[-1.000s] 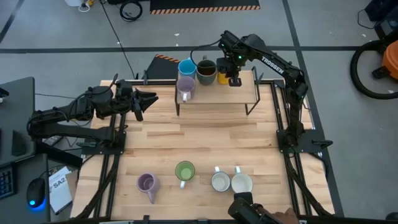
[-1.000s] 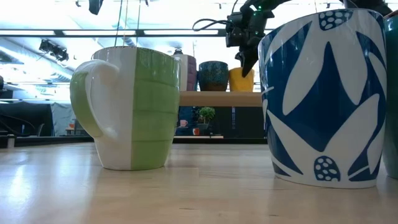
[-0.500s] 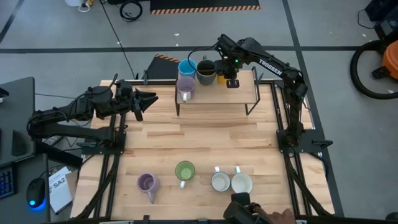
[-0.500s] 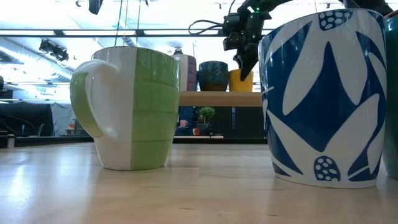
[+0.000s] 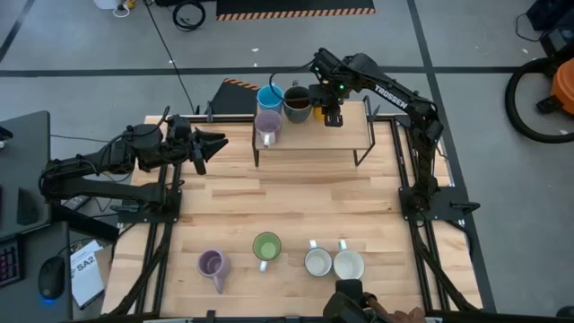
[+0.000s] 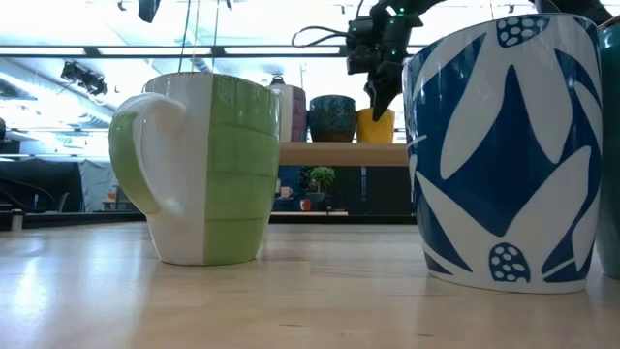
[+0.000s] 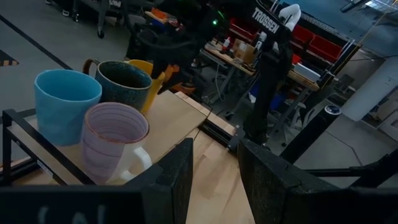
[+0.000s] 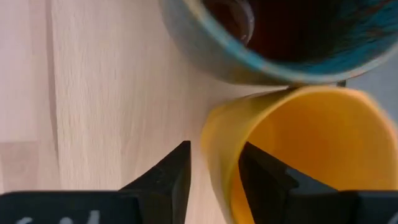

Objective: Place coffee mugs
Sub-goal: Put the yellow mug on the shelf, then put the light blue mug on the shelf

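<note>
Grey workshop floor surrounds the wooden table (image 5: pixel 296 202) in the high view, and at its far edge stands a small raised shelf (image 5: pixel 314 130) where the mugs are collected. The right gripper (image 5: pixel 333 109) is above this shelf; directly beside it are the dark brown mug (image 5: pixel 298 103), then the blue mug (image 5: pixel 269 98), with one lilac mug (image 5: pixel 267 126) in front of them. Well away from this claw, near the front edge, wait the green mug (image 5: pixel 266 247), the second lilac mug (image 5: pixel 212 264) and the two white mugs (image 5: pixel 332 263), so I judge half of the task is not yet done. The left gripper (image 5: pixel 213 142) rests at the left side of the table. In the low view, the right claw hangs over the orange mug (image 6: pixel 376 125), one finger reaching down at its rim, and the mug sits on the shelf board. From the left wrist view, the left fingers (image 7: pixel 180 180) stand apart and hold nothing, and the same row of mugs shows ahead. From the right wrist view, the two fingers (image 8: pixel 166 177) straddle the orange wall, one outside and one inside, and the mug touches the dark brown one; whether they press the wall or have let go I cannot tell.
</note>
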